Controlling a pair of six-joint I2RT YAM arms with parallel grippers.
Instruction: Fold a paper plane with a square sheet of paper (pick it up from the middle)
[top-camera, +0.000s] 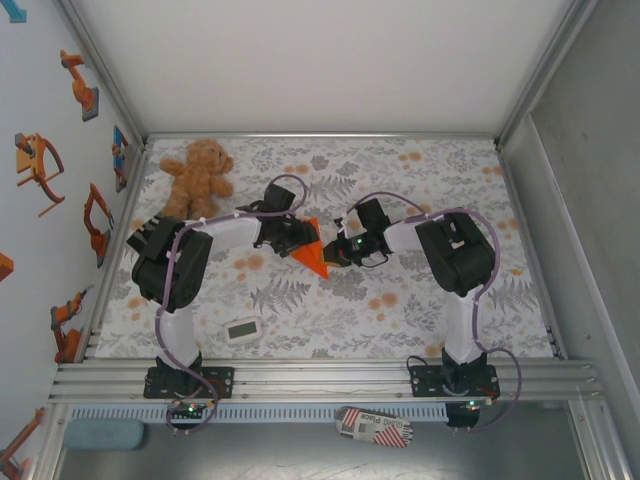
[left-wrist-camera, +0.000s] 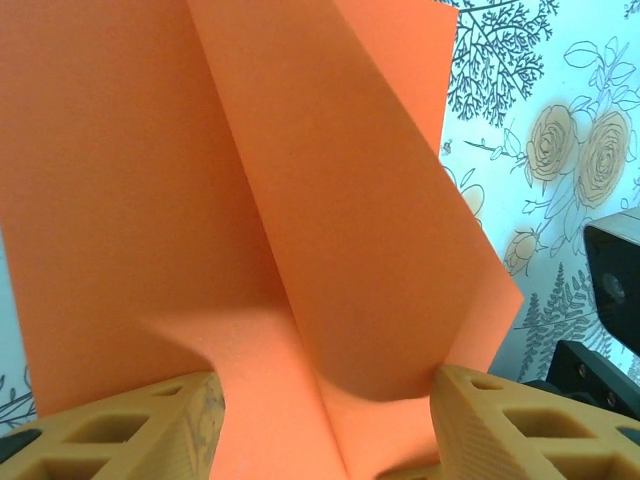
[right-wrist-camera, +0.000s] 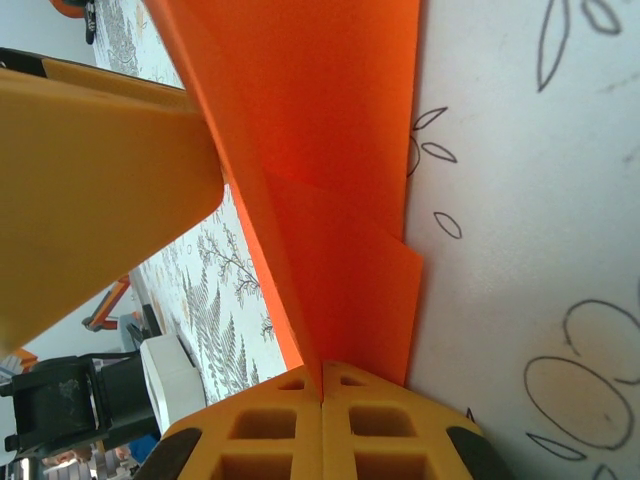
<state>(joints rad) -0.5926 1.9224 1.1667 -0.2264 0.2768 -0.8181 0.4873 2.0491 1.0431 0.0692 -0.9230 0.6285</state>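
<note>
**A:** Where is the paper (top-camera: 312, 256), and what holds it?

**B:** At the middle of the surface (top-camera: 430, 295), well in from every edge. The right tool (right-wrist-camera: 322, 388) is pinched tight on one folded edge and serves as the anchor.

**A:** And the left tool (left-wrist-camera: 325, 392)?

**B:** Its jaws stand wide, one on either side of the centre crease, with the flaps passing loosely between them. I judge it is placed to close on the fold and press it, while the anchored edge stops the sheet slipping.

**A:** Which way does it point?

**B:** From above it is a narrow triangle. The tip points toward the near edge, slanting slightly rightward, and the broad end faces the far edge. The long axis runs roughly far to near. I cannot tell whether it rests on the surface or hangs clear.
</note>
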